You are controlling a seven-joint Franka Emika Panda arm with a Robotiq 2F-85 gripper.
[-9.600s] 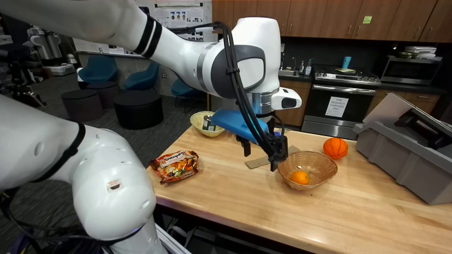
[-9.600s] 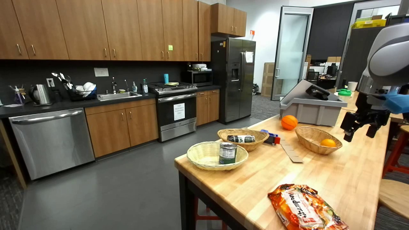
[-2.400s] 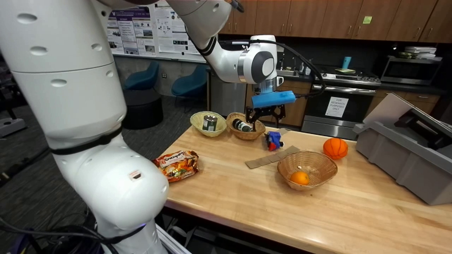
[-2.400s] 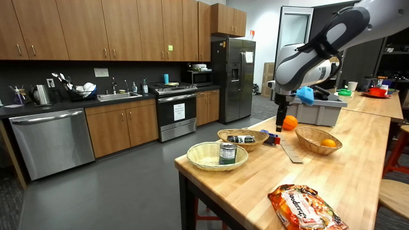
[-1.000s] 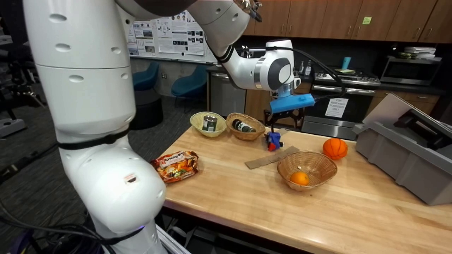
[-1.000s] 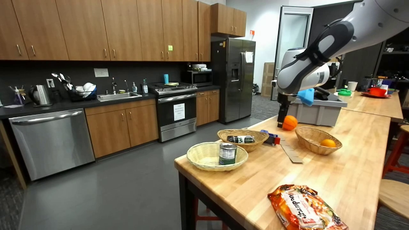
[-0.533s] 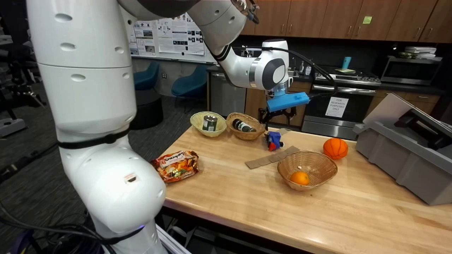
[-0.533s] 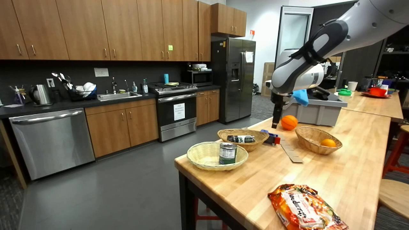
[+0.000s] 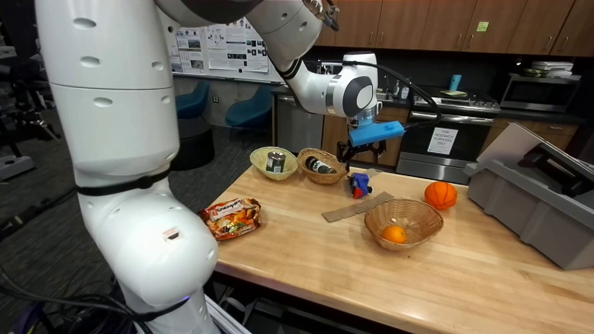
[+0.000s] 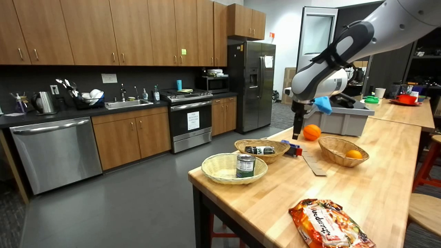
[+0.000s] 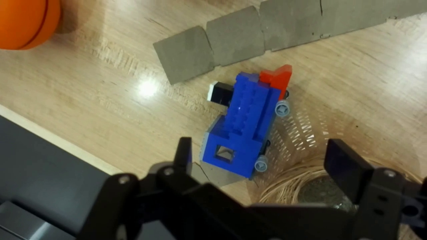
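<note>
My gripper (image 11: pixel 259 148) is open and empty, its fingers wide apart. It hangs above the back of the table in both exterior views (image 9: pixel 361 163) (image 10: pixel 295 137). Nearest is a blue toy vehicle (image 11: pixel 245 126) of bricks with a red end piece and grey wheels; in the wrist view it shows ahead of and between the fingers, apart from them. It also shows in both exterior views (image 9: pixel 360 184) (image 10: pixel 292 148). Beside it stands a brown wicker basket (image 9: pixel 310 176) holding a dark jar (image 9: pixel 319 165). Its rim (image 11: pixel 283 183) shows by the right finger (image 11: pixel 347 170), partly hidden.
A cardboard strip (image 9: pixel 357 209) lies before the toy. A pale basket (image 9: pixel 260 160) holds a can (image 9: pixel 275 162). Another brown basket (image 9: pixel 420 229) holds an orange (image 9: pixel 394 234). An orange ball (image 9: pixel 441 195), a grey bin (image 9: pixel 529 222) and a snack packet (image 9: pixel 232 218) are also on the table.
The arm has swung from near the orange's basket to the back of the table. In the last second the gripper shifted slightly toward the jar's basket. The objects have not moved.
</note>
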